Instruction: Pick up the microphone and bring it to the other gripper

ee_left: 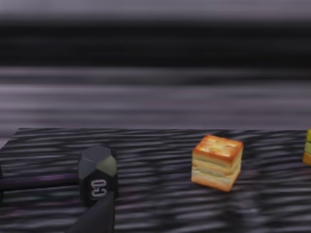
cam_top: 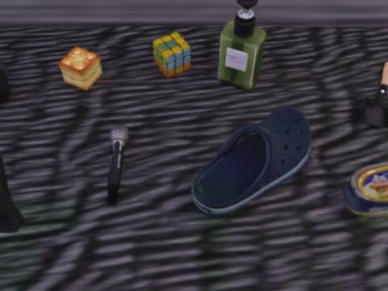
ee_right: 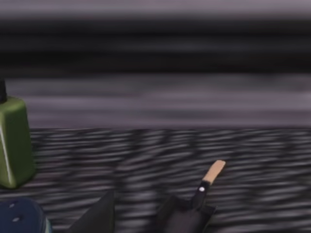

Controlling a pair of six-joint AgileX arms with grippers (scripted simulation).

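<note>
You are looking at the microphone [cam_top: 115,165] lying flat on the striped table [cam_top: 182,254], well to the left of the blue clog [cam_top: 254,162] as the top view shows it, with its mesh head pointing to the far edge and its black handle running toward the near edge. Nothing is touching it, and bare tabletop is lying open between it and the clog, so you are getting free room on both of its long sides and beyond the end of its handle. Farther from you than the clog, the green pump bottle [cam_top: 241,53] is standing close to the far edge, with the coloured puzzle cube [cam_top: 172,54] left of the bottle and the orange layered block [cam_top: 80,67] left again, all well apart from the microphone. To the clog's right, a round blue tin [cam_top: 371,191] is sitting at the table's right edge, and a black tool with a tan handle [cam_top: 379,100] is lying beyond the tin. The left gripper [ee_left: 95,219] is showing only as a dark wedge in its wrist view, near a dark faceted object [ee_left: 98,175]; you cannot tell whether it is open or closed. The right gripper [ee_right: 99,216] is likewise peeking in beside the black tool, and its state cannot be told either.
</note>
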